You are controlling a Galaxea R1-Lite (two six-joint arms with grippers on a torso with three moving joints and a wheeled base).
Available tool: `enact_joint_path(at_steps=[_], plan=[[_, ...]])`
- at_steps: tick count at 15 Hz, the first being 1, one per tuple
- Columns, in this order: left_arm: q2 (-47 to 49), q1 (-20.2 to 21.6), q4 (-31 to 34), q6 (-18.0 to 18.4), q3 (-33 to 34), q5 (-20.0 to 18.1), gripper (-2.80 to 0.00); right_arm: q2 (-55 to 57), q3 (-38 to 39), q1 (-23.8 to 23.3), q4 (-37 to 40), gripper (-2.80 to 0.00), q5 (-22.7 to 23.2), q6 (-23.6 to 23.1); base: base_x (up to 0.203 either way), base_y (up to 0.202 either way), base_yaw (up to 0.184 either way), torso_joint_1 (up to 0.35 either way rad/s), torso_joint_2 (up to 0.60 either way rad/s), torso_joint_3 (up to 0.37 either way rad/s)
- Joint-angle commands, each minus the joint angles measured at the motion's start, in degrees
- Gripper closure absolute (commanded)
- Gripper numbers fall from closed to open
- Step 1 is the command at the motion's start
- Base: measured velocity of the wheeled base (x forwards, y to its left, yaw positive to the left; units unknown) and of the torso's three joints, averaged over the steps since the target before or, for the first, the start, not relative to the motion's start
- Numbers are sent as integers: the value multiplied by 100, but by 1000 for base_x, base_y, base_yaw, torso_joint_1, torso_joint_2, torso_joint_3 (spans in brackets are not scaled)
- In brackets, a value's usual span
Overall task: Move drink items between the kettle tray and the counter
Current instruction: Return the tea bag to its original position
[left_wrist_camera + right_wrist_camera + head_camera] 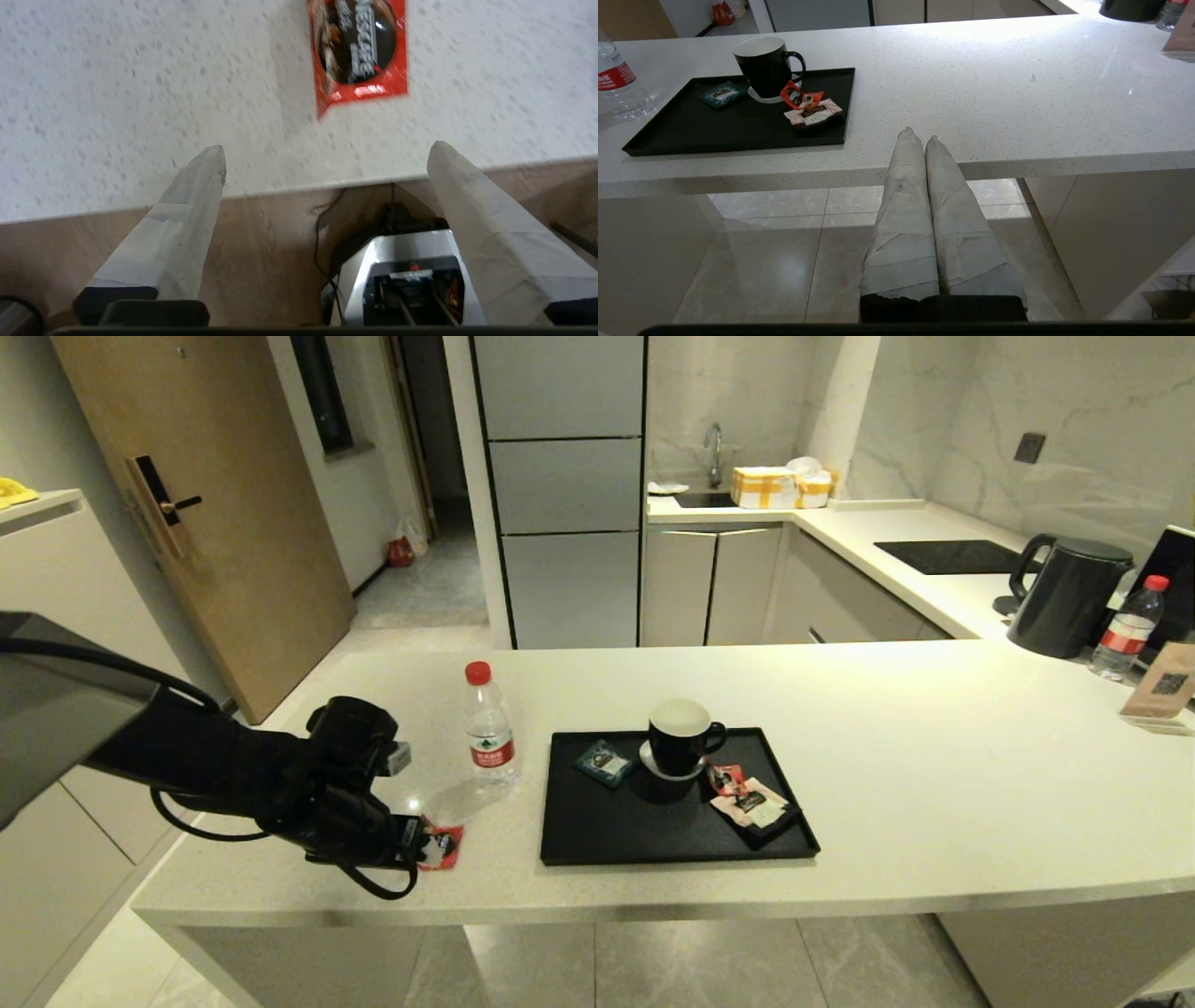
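Note:
A red sachet (441, 847) with dark print lies flat on the pale speckled counter (934, 784), near its front left edge. My left gripper (415, 840) hovers right beside it, open and empty. In the left wrist view the sachet (359, 51) lies just beyond the spread fingertips of that gripper (327, 151). The clear water bottle (490, 733) with a red cap stands on the counter, left of the black tray (607, 821). A second red sachet (726, 777) lies on the tray. My right gripper (920, 137) is shut and empty, held up higher than the counter, in front of its edge.
On the tray stand a black mug (681, 737) on a white coaster, a teal sachet (604, 763) and a pale pink sachet (754, 807). Far right at the back are a black kettle (1064, 593), another bottle (1128, 630) and a small card stand (1162, 686).

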Motion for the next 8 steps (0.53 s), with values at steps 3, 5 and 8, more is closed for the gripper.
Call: enact_joint_path(at_steps=[3,5,8], plan=[[234,-19,-290,-55,-35,134,-280,7,9,0,0,0,1,-1,0,0,0,0,0,0],[417,-58,-769,-123,-65,268,-280,7,9,0,0,0,1,-1,0,0,0,0,0,0],[606,-91,-776,-180,-191,275,-280,7,9,0,0,0,1,-1,0,0,0,0,0,0]])
